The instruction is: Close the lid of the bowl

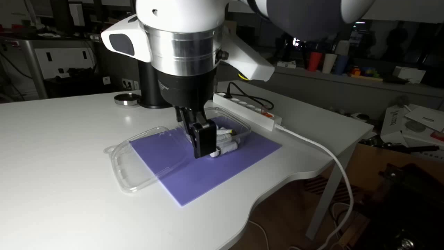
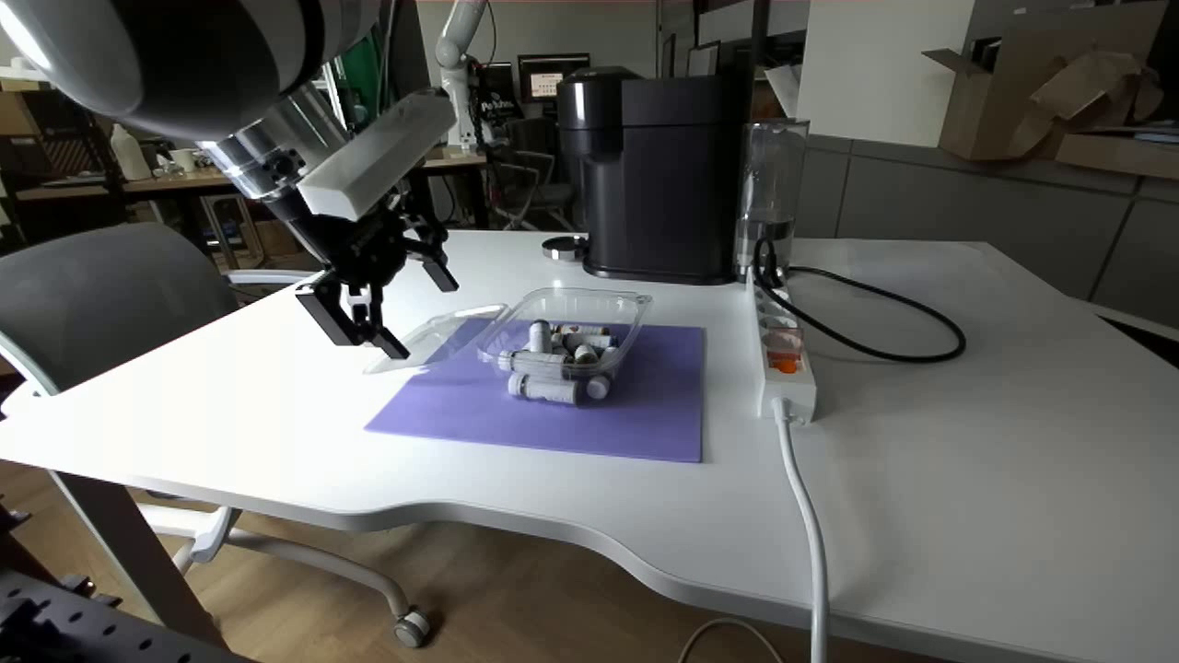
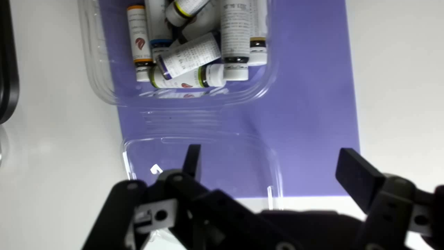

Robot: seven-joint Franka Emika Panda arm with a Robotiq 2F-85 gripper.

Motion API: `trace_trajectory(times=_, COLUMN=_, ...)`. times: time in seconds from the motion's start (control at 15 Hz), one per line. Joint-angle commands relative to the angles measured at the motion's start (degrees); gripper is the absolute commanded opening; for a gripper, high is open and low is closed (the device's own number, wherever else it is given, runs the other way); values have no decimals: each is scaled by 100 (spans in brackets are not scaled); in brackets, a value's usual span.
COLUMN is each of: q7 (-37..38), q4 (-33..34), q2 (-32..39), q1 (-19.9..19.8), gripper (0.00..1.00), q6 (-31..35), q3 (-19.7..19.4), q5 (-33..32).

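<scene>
In an exterior view I'm losing part of the bowl (image 1: 245,129) and its small bottles (image 1: 227,148) behind the fingers (image 1: 205,139), and the wrist view is cutting off the bowl's end away from the lid (image 1: 149,158). The see-through lid is fading against the white table (image 1: 69,156) and the purple mat (image 1: 204,177), and in the wrist view the fingers are covering its part away from the bowl.

The fingers are standing wide apart, hovering above the lid and mat, with only those and some table showing in the gap.

In both exterior views the lid is lying to the left of the bowl, partly over mat, partly over table. A small tab (image 1: 109,149) at its far left corner is pointing left. A ridged clear strip (image 3: 182,119) is showing between lid and bowl; I'm struggling to tell whether it is joining them, or which way the lid's long axis is running.
</scene>
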Motion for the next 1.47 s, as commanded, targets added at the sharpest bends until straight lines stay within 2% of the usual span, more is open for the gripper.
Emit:
trace_trajectory(times=0.0, q7=833, q4=252, q2=205, q1=268, gripper=100, q6=-481, q3=128, q5=-873)
trace_trajectory(times=0.33, q7=1290, q4=409, q2=715, q1=478, gripper=100, q6=-855, q3=233, q5=-1365)
trace_trajectory(times=0.73, q7=1449, q4=769, q2=1375, q1=577, gripper=100, q6=-1172, q3=224, q5=-1721)
trace_trajectory(times=1.27, q7=1862, q4=1118, q2=1772, q1=693, gripper=100, q6=-1524, q3=364, q5=-2263)
trace_trajectory(times=1.33, q7=2000, q4=1153, q2=1736, q1=982, gripper=100, q6=-1478, q3=128, q5=-2313)
trace_trajectory(times=1.4, q7=2094, q4=1175, q2=1742, q1=1020, gripper=100, q6=-1524, q3=131, q5=-2376)
